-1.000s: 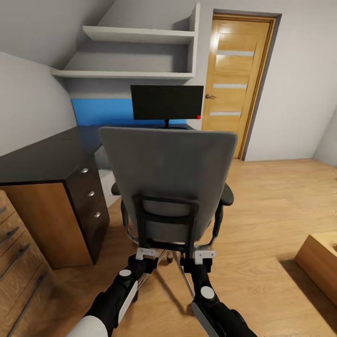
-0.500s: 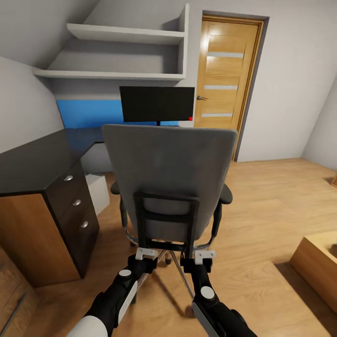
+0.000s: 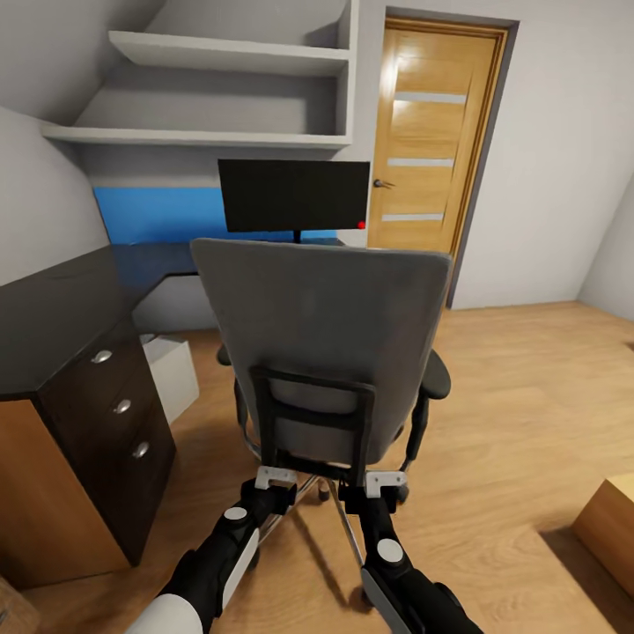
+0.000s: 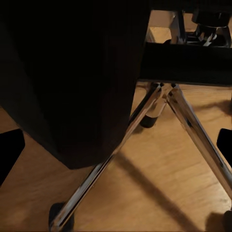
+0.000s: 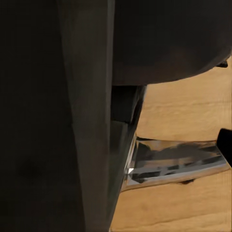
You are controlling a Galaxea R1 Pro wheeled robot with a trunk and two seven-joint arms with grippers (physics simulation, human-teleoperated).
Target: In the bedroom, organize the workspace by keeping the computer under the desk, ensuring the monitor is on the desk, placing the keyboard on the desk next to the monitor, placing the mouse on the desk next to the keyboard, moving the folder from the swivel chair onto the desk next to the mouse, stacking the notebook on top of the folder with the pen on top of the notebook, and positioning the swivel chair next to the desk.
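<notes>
Both arms reach forward to the back of the swivel chair (image 3: 321, 343), hands low on its black back frame (image 3: 310, 423). Left gripper (image 3: 275, 478) sits at the frame's lower left corner, right gripper (image 3: 386, 481) at the lower right. The spread, symmetric placement looks meant for pushing and steering the chair on its casters.

Whether the fingers are closed on the frame or just pressed against it, cannot tell. In the left wrist view a dark fingertip (image 4: 9, 152) stands at each edge with a wide gap between, and the chrome star base (image 4: 145, 130) and the wood floor (image 4: 159, 179) lie beyond, so that one looks fairly open. The right wrist view is mostly dark frame close up, with one fingertip (image 5: 225, 145) at the edge; its opening is unclear.

The chair faces the desk (image 3: 53, 308), its back to the robot, between the drawer block (image 3: 119, 409) and the door (image 3: 423, 150); it stands near the surface but apart from it. The monitor (image 3: 293, 195) stands on the far wing of the surface, just above the chair back in view. A light-grey box, likely the computer (image 3: 172, 374), sits on the floor by the drawers, under the surface.

Judgement: this is the chair-positioning step, and it is close to done
</notes>
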